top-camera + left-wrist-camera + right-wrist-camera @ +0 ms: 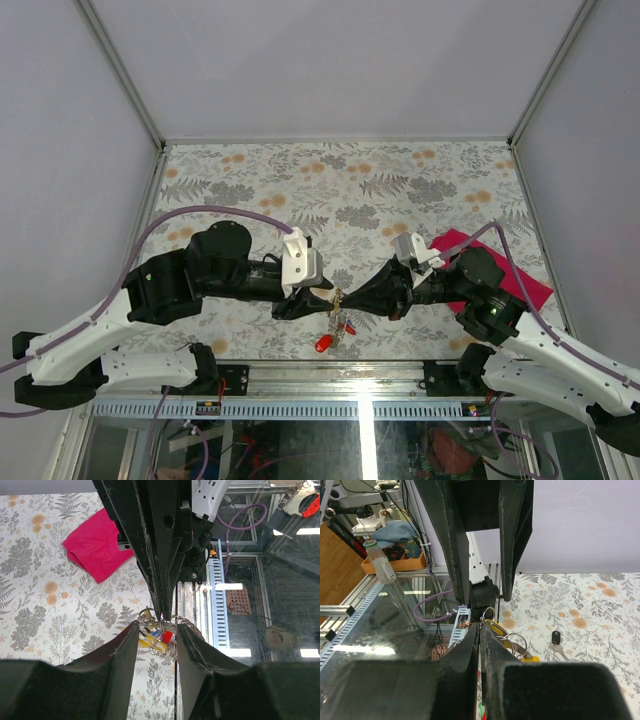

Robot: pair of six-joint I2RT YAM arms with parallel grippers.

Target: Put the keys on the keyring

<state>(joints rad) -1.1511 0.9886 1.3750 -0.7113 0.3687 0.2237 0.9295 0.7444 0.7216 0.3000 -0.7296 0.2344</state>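
While both arms met above the near middle of the desk (340, 180), the keys (159, 639) hung in the air between them rather than lying on the flowered surface.

Item 1, right tool (480, 630): fingers pressed fully together, pinching the thin wire of the keyring (514, 642) at their tips. The ring's loops showed just beside the fingertips in the right wrist view. Judged to be carrying ring and keys together.

Item 2, left tool (157, 630): fingers parted, one on either side of the hanging keys, with no hold on anything apparent. Whether a pad brushed a key could not be told.

Item 3, keys: a cluster with red, yellow and blue heads, dangling below the keyring. From above, the red head (323, 343) hung lowest, toward the near edge. They appeared already threaded, though the wire's path through each key was too small to confirm.

Item 4, black key (556, 639): lying flat on the desk, well apart from the others and touched by neither tool. It was seen only from the right wrist.

Item 5, cloth (97, 547): magenta, crumpled, on the right of the desk, partly under the right arm.

Progress, as a judgement: the greater part was done. The black key was not yet fetched or worked onto the keyring.
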